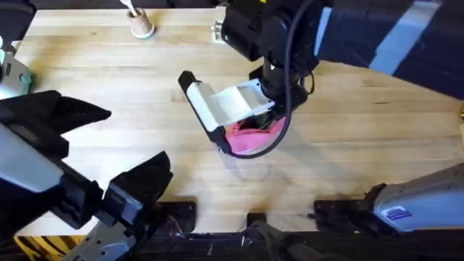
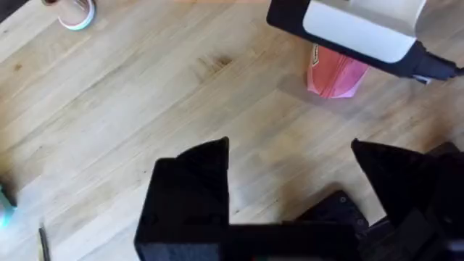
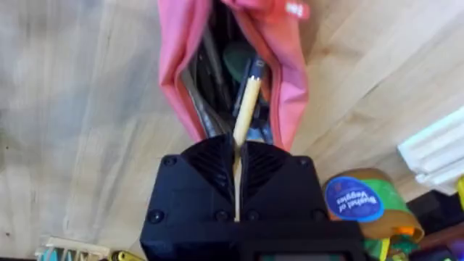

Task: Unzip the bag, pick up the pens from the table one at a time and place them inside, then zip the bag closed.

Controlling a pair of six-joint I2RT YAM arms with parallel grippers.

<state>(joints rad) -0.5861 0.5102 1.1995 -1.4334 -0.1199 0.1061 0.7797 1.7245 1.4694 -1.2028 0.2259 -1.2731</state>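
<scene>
The pink bag [image 1: 252, 142] lies on the table [image 1: 362, 123] near the middle, unzipped, with dark things inside its open mouth [image 3: 177, 80]. My right gripper [image 3: 236, 150] hangs right over that opening, shut on a pen [image 3: 246, 101] with a tan barrel and a dark end. The pen's far end dips into the bag. From above, the right arm's white wrist [image 1: 225, 107] covers much of the bag. The bag also shows in the left wrist view [image 2: 335, 75]. My left gripper [image 1: 119, 145] hovers over bare wood at the lower left, open and holding nothing [image 2: 290, 174].
A small beige cup with white sticks [image 1: 141, 27] stands at the table's far left edge. A round blue-labelled tub [image 3: 357, 201] sits close beside the bag in the right wrist view. A green object [image 1: 18, 76] is at the left edge.
</scene>
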